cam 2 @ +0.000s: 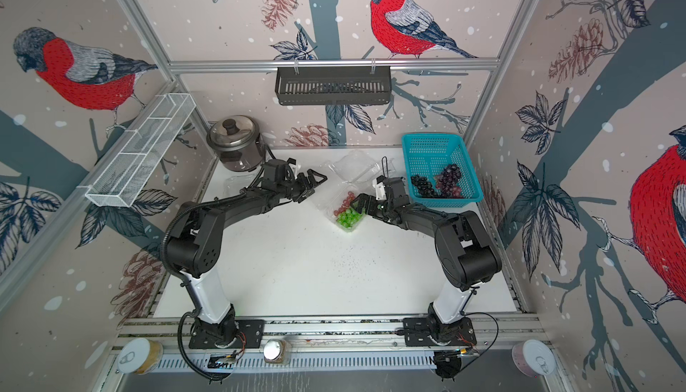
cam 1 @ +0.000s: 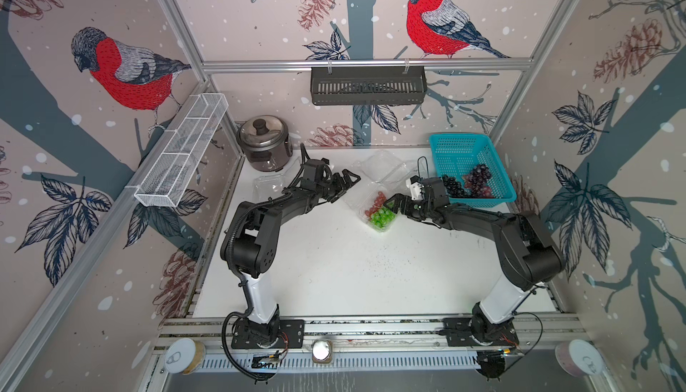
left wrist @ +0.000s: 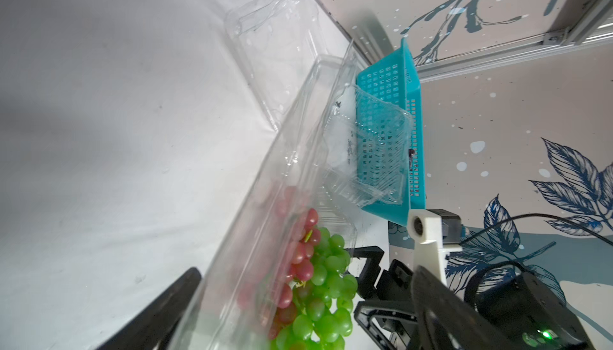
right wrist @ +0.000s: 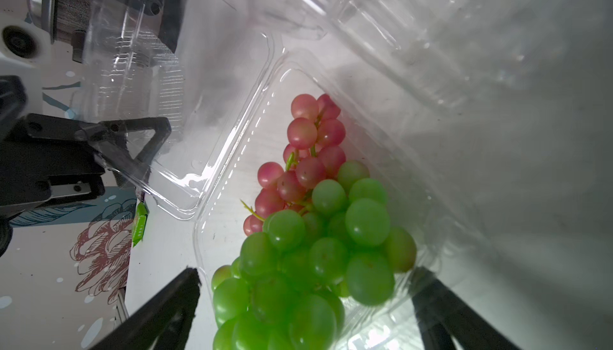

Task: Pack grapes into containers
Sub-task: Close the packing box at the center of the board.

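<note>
White table [cam 1: 334, 267] boxed in by bullfinch wallpaper [cam 1: 130, 74], with a steel rice cooker [cam 1: 264, 141] in the back corner.

In both top views the open container [cam 1: 359, 198] sits toward the back of the table. The red grapes [cam 1: 376, 203] and green grapes [cam 1: 383, 218] are lying in it. A second container [cam 1: 382, 163] is just behind it, and a third container [cam 1: 268, 186] lies by the cooker. The turquoise basket [cam 1: 458, 152] on the right holds the dark grapes [cam 1: 453, 186] plus a purple bunch [cam 1: 479, 180]. The left gripper [cam 1: 345, 187] hangs just beside the filled container's left side, jaws spread wide with nothing in them. The right gripper [cam 1: 390, 206] is over the green end, also spread wide.

Left wrist cam: the fingers [left wrist: 172, 302] are far apart. The container's clear wall shows between them, but there's no grip on it that I can see. The basket is behind it and the other gripper is off to the side.

Right wrist cam: the fingers [right wrist: 172, 305] sit wide on either side of the green bunch. Nothing's pinched, and I honestly can't tell if they touch a grape or the plastic.
</note>
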